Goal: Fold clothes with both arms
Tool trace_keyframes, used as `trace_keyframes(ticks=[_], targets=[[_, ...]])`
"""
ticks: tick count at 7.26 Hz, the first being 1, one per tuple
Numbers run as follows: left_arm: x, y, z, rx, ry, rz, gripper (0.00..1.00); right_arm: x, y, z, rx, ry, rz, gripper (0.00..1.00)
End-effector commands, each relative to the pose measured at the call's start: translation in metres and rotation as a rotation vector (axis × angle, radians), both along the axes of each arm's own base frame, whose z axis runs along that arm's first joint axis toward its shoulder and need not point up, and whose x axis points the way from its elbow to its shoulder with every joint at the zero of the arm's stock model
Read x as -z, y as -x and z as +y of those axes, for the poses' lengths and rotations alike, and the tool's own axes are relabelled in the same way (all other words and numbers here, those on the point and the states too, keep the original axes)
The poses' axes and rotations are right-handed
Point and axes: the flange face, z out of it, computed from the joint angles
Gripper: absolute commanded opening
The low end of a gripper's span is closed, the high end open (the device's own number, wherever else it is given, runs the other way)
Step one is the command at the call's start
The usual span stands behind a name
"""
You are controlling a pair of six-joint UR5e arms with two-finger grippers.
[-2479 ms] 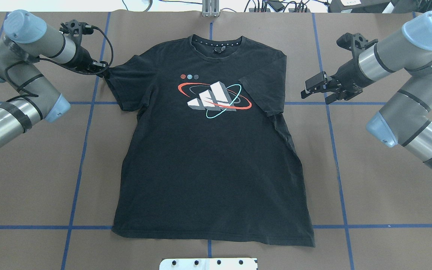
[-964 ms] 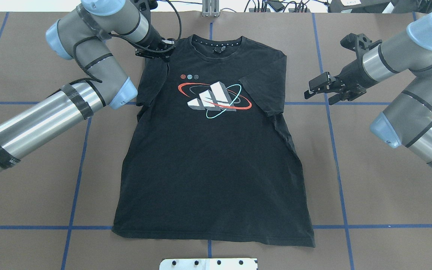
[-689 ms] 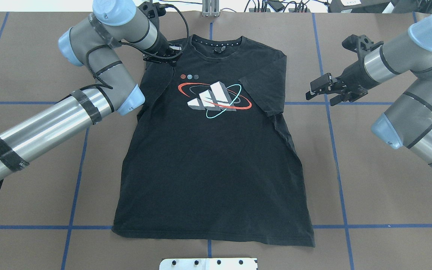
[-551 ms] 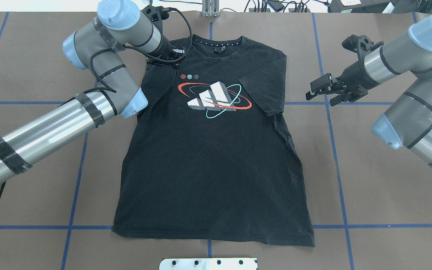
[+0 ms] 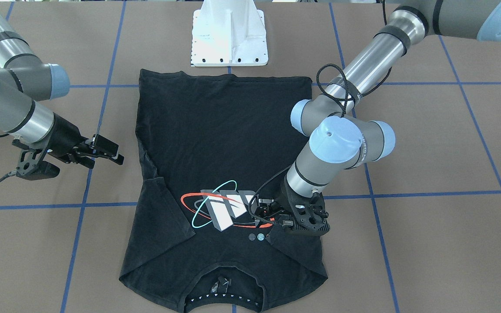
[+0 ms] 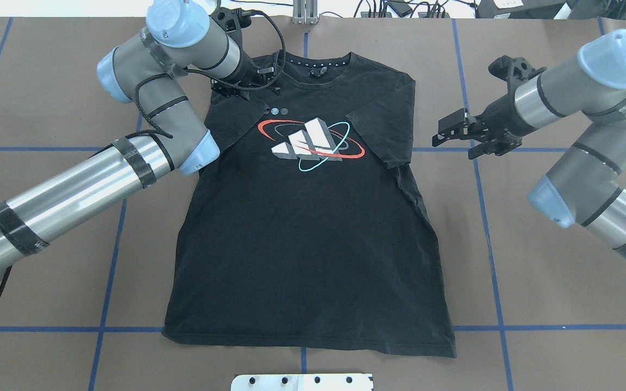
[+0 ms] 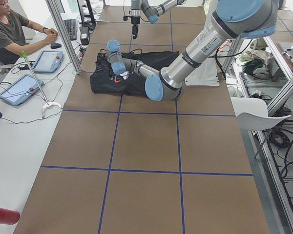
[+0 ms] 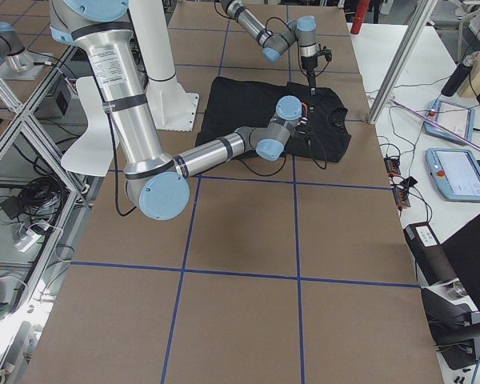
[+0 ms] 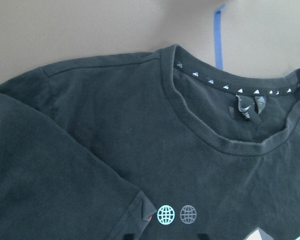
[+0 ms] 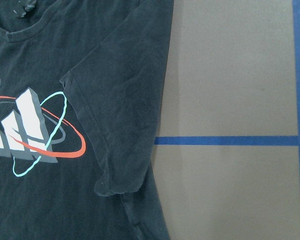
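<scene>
While the left gripper [image 5: 260, 211] opens above the folded-in sleeve [image 5: 298, 254] and the right gripper [image 6: 442, 131] hovers spread nearby, the T-shirt [image 6: 307, 244], flat on the table [image 6: 30, 81], looks light and limp, best taken at hems.

1 black T-shirt [image 6: 302, 244], 2 arms: left arm [image 6: 74, 184], right arm [image 6: 590, 163], 2 grippers: left gripper [image 5: 261, 211], right gripper [image 6: 443, 134], 1 white pedestal [image 5: 229, 34], 1 operator [image 7: 10, 34]

Robotics lab: seated operator [image 7: 10, 29], teach pendants [image 7: 19, 88], aluminium framing [image 7: 63, 36], blue-taped brown table [image 7: 146, 141].
</scene>
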Motion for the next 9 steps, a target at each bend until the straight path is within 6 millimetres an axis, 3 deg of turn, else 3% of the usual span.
trace_keyframes(ticks=[1,2,3,4,6,7,9], targets=[[0.018,0.016,0.003,-0.010,-0.014,0.037,0.83,0.023,0.050,0.082,-0.140,0.144,-0.006,1.00],[0.022,0.026,-0.001,-0.008,-0.016,0.046,0.83,0.023,0.047,0.131,-0.156,0.145,-0.007,1.00],[0.011,0.038,0.006,-0.010,-0.018,0.051,0.83,0.012,0.053,0.170,-0.198,0.208,0.012,1.00],[0.004,0.050,0.019,-0.010,-0.031,0.064,0.83,0.016,0.066,0.209,-0.259,0.224,0.015,1.00],[-0.001,0.054,0.022,-0.008,-0.030,0.064,0.83,0.058,0.085,0.290,-0.329,0.199,0.138,1.00],[0.000,0.056,0.022,-0.015,-0.008,0.074,0.83,0.068,0.095,0.326,-0.368,0.127,0.207,0.99],[-0.010,0.058,0.025,-0.032,0.010,0.077,0.83,0.067,0.097,0.341,-0.370,0.159,0.217,0.99]])
